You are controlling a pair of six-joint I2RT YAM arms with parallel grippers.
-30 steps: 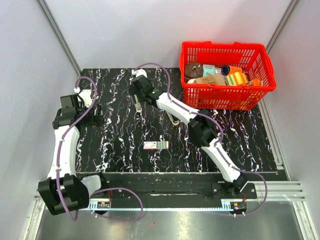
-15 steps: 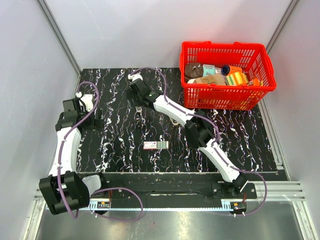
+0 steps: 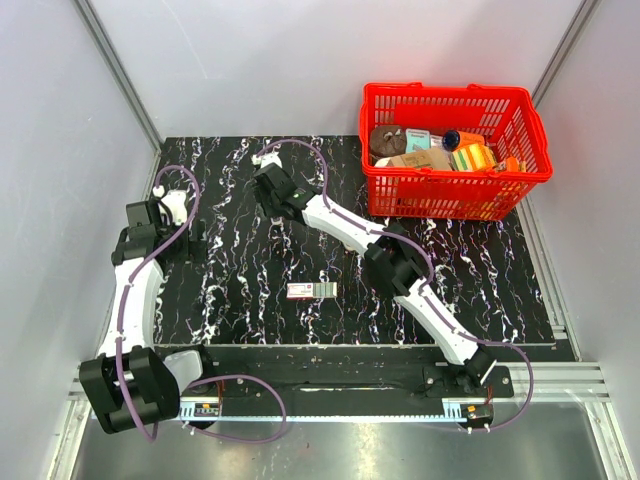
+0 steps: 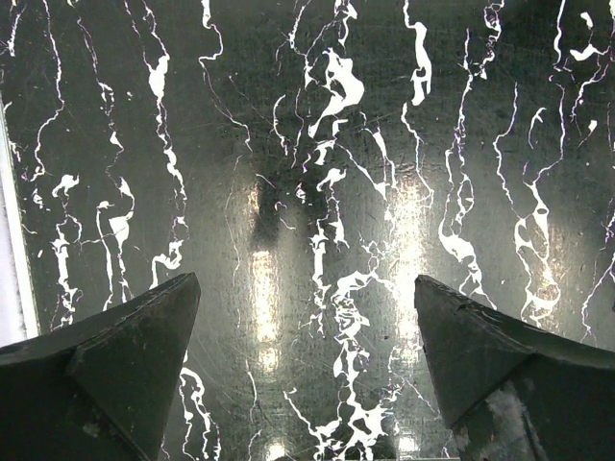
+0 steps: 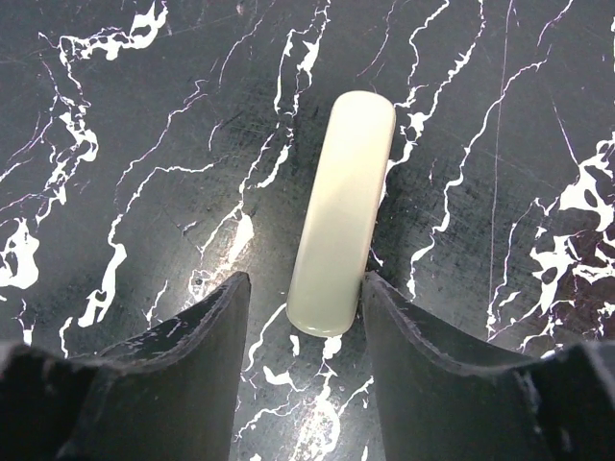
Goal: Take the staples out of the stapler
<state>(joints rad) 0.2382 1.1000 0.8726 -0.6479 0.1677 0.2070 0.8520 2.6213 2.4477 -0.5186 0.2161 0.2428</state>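
The stapler [image 5: 344, 206] shows in the right wrist view from above as a slim, pale, rounded bar lying on the black marbled table [image 3: 240, 300]. My right gripper [image 5: 306, 283] is open and low over it. The stapler's near end lies between the fingers, touching the right finger [image 5: 404, 327], with a gap to the left finger [image 5: 216, 327]. In the top view the right gripper [image 3: 272, 195] is at the far middle of the table and covers the stapler. My left gripper [image 3: 195, 237] is open and empty over bare table at the left edge, as the left wrist view [image 4: 306, 279] shows.
A small red-and-white box [image 3: 312, 290] lies at mid-table. A red basket [image 3: 530, 140] full of items stands at the far right. The right arm stretches diagonally across the table. The table's left edge [image 4: 12, 288] is near the left gripper.
My right gripper has shifted a little left and down over the stapler. My left gripper has edged slightly nearer along the left side.
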